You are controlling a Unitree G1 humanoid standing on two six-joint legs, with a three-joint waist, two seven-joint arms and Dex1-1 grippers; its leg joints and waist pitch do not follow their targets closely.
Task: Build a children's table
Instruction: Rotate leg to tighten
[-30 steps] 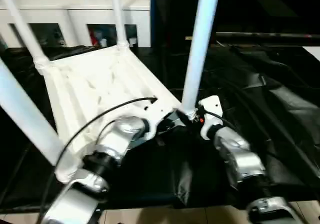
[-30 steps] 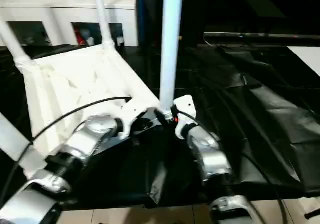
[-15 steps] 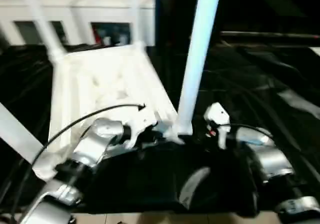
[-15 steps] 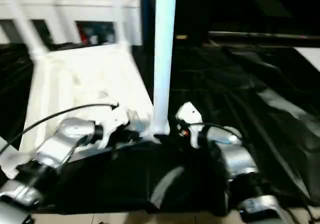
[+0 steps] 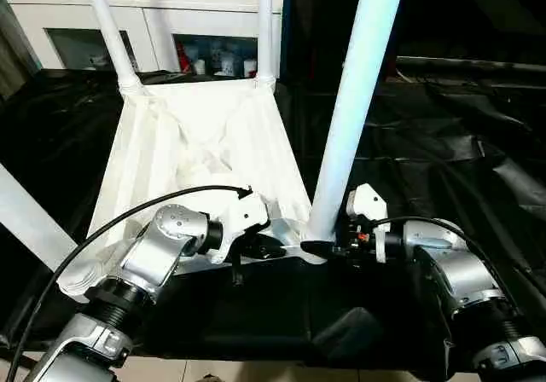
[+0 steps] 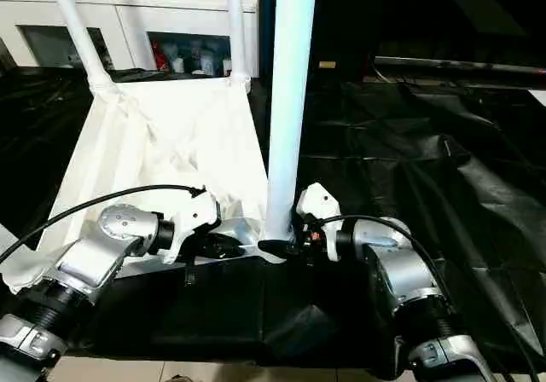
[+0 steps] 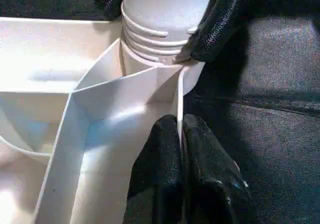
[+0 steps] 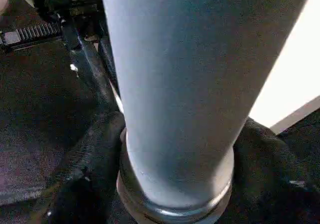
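The children's table lies upside down on the black-draped work table, its ribbed white tabletop (image 5: 196, 135) facing up. Two far legs (image 5: 107, 24) (image 5: 264, 24) and a near left leg (image 5: 34, 224) stand in their corners. The near right leg (image 5: 354, 101) rises from the front corner. My right gripper (image 5: 314, 240) sits at this leg's ringed base (image 7: 160, 29), a black finger (image 7: 220, 24) pressed on each side. My left gripper (image 7: 181, 134) is shut on the thin rim wall (image 7: 177, 99) of the tabletop just beside that corner.
A white cabinet (image 5: 171, 15) with glass doors stands behind the table. Crinkled black cloth (image 5: 444, 135) covers the work table to the right. A black cable (image 5: 128, 220) loops over my left forearm. The work table's front edge and light floor (image 5: 213, 369) lie just below my arms.
The camera has shifted. My right gripper, half a second ago just right of the near right leg, now has its fingers against the leg's base. The left gripper keeps its hold on the rim.
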